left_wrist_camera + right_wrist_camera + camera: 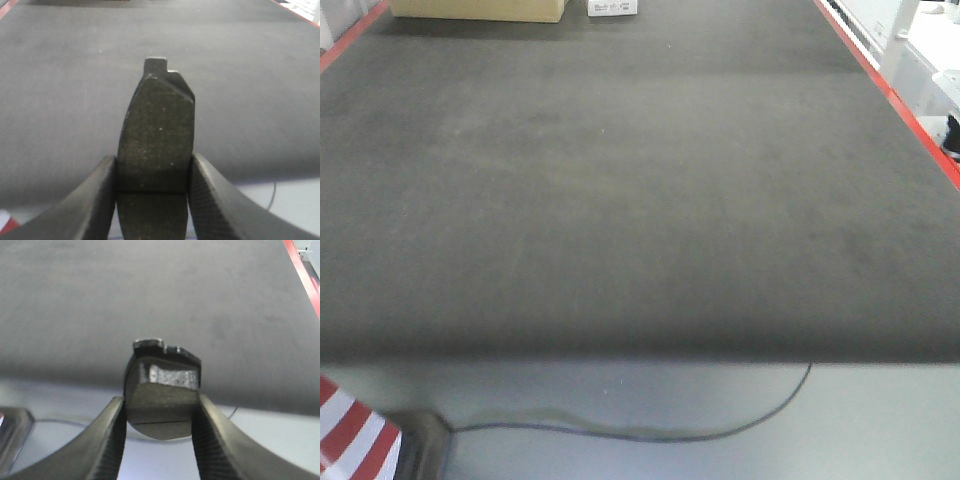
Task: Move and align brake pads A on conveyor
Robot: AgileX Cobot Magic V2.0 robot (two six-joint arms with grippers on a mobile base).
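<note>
Between the fingers [95,195] of the left gripper [154,170] sits one brake pad [157,135], dark grey and flat, pinched on its two long edges. Its tabbed end points away from the camera, and a thin groove crosses its face between the fingers. It hangs in front of the conveyor [620,200], short of the belt's near edge.

The right gripper [160,410] pinches a second brake pad [162,390] the same way, tilted more steeply with its tabbed end up. This one also hangs short of the belt's near edge, where the dark rough belt meets a pale grey surface.

A red stripe [880,80] runs along the belt's side. At the far end stand a cardboard box [480,8] and a white box [612,6]. A dark cable [650,435] curves across the pale surface, near a red-and-white striped object [350,440].
</note>
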